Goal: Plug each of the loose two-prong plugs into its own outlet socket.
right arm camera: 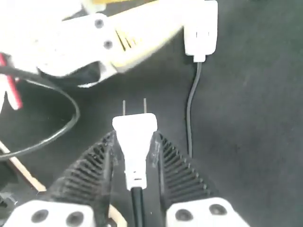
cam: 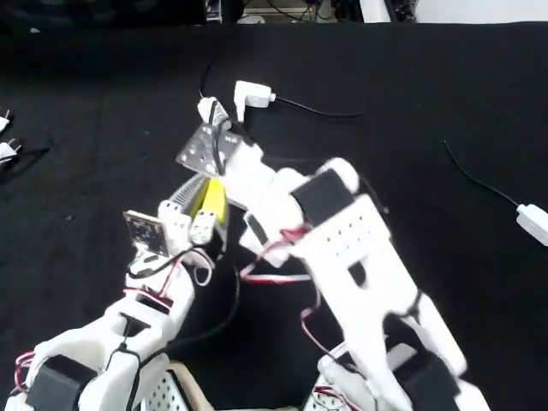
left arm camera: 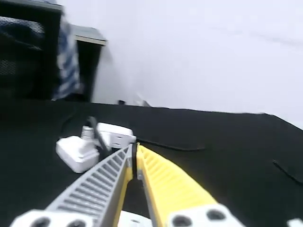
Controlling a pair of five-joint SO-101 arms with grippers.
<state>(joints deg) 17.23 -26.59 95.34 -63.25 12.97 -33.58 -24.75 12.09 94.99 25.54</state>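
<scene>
1. Black tabletop (cam: 428, 103) carries the white outlet socket (right arm camera: 201, 30).
2. Right pincer (right arm camera: 135, 140) is clamped on the two-prong plug (right arm camera: 134, 130) by its body, which leaves the prongs free, probably for insertion. The socket is near but apart.
3. Left pincer (left arm camera: 135, 150) is closed and empty.

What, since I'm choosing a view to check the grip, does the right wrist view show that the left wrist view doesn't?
Right wrist view only: the right gripper clamped on the two-prong plug, both prongs visible. Left wrist view only: a white wall and dark furniture behind. Both: the black table and a white socket block with its cord.
</scene>
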